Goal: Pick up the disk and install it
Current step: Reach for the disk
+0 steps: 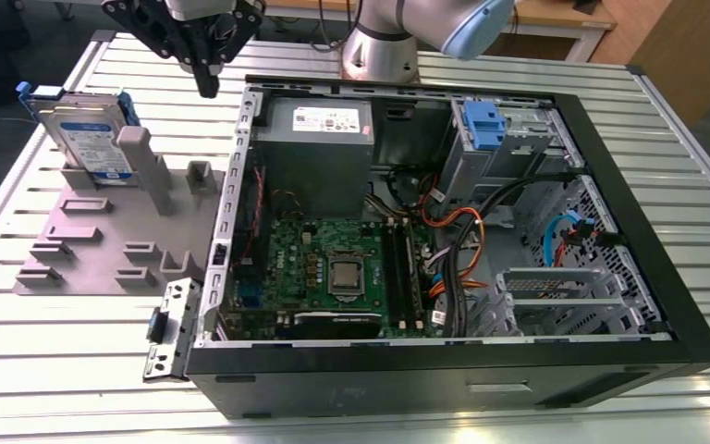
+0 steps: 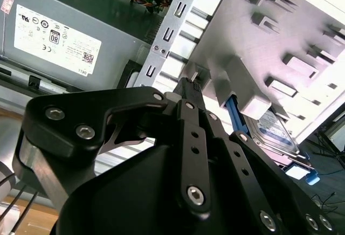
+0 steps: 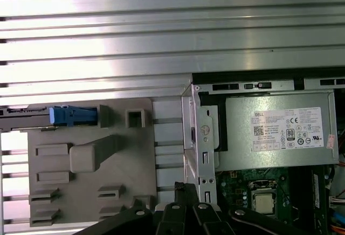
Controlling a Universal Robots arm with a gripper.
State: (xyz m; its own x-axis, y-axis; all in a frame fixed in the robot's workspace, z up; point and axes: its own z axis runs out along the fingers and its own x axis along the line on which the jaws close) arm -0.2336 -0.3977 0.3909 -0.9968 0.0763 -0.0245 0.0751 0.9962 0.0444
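Step in hand, as judged: approach for pickup, with the disk (image 1: 88,139) not yet grasped. It stands on edge in a slot of the grey holder (image 1: 121,236), near the desk (image 1: 34,370) corner at the exterior view's far left, beside the open computer case (image 1: 479,375). The gripper (image 1: 208,85) hangs above the desk close to the case wall on the holder's side, well apart from the disk. Its fingers (image 2: 190,117) are drawn together, holding and touching nothing. Judgement: a grasp calls for the fingers spread wider than the disk's thickness and aligned over its upper edge.
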